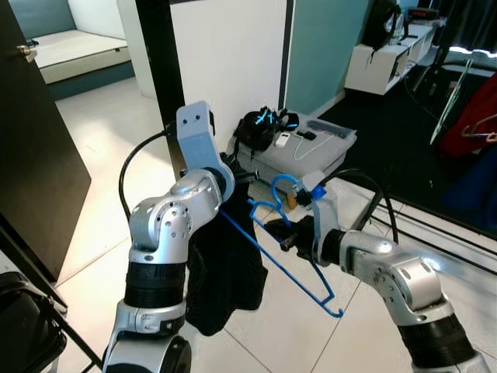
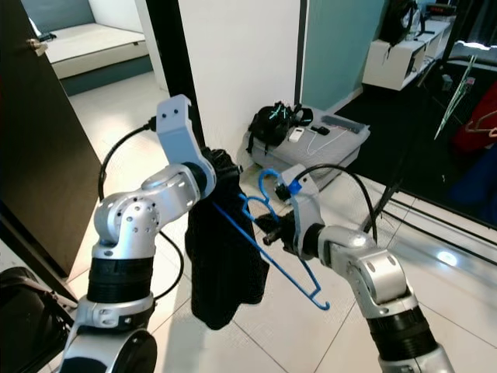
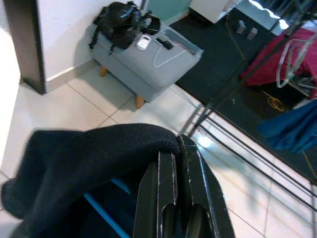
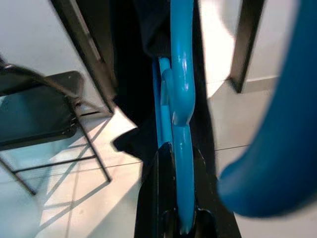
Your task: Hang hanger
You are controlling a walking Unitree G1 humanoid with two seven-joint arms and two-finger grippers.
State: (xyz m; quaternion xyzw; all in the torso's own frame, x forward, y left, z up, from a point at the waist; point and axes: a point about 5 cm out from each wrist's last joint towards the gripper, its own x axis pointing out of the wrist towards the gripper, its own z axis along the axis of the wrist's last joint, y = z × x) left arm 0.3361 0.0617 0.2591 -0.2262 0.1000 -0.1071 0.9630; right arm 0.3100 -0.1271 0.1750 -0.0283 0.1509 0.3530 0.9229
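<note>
A blue plastic hanger [image 1: 289,250] hangs in the air in front of me, its hook [image 1: 281,186] pointing up. My right gripper [image 1: 289,237] is shut on the hanger near its neck; in the right wrist view the blue bar [image 4: 181,148] runs between the black fingers. A black garment [image 1: 225,272] droops from the hanger's left side. My left gripper [image 3: 174,163] is shut on a fold of that garment [image 3: 94,153] at its top. A dark clothes rail [image 1: 450,85] with clothes stands at the right.
A grey ottoman [image 1: 299,155] carrying a black bag [image 1: 260,128] sits on the tiled floor by the white wall. A dark door [image 1: 35,155] is at the left, a black folding chair [image 1: 23,326] at the lower left. Red and blue clothes [image 3: 292,99] hang on the rail.
</note>
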